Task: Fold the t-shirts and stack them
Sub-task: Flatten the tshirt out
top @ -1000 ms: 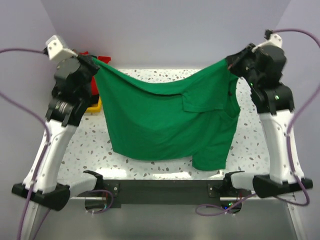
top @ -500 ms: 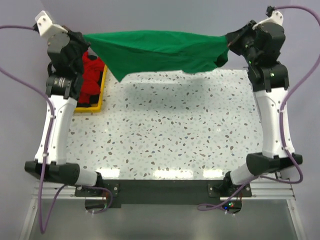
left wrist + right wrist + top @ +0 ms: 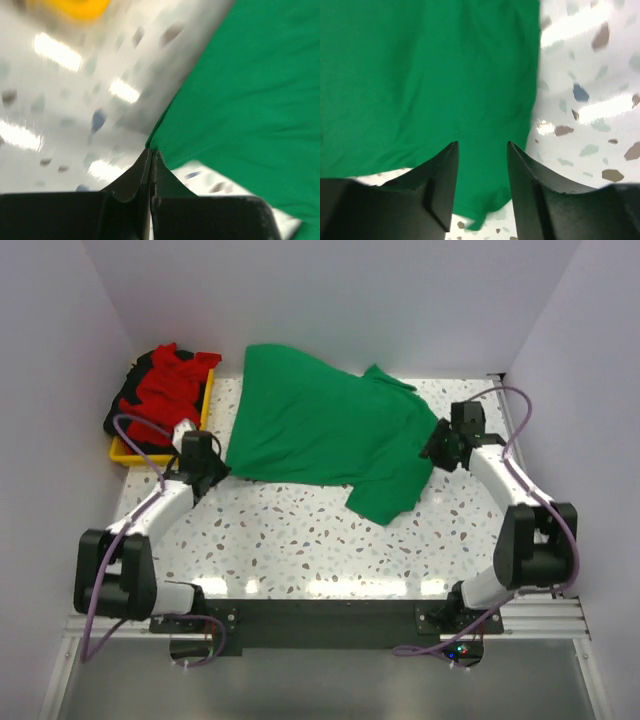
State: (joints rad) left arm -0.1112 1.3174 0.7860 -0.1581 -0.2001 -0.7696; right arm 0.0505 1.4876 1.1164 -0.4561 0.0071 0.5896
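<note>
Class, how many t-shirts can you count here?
3: the green t-shirt being swung down over the table, the red t-shirt and the dark t-shirt heaped in the yellow tray; more may hide underneath.

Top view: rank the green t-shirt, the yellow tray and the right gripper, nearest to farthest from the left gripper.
1. green t-shirt, its corner at the fingers of the left gripper.
2. yellow tray, just behind, far left.
3. right gripper, across on the right.

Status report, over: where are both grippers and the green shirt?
Left gripper shut on green t-shirt corner. Right gripper open above shirt's edge. Shirt being swung down over table. Red shirt in yellow tray, clear of work.
</note>
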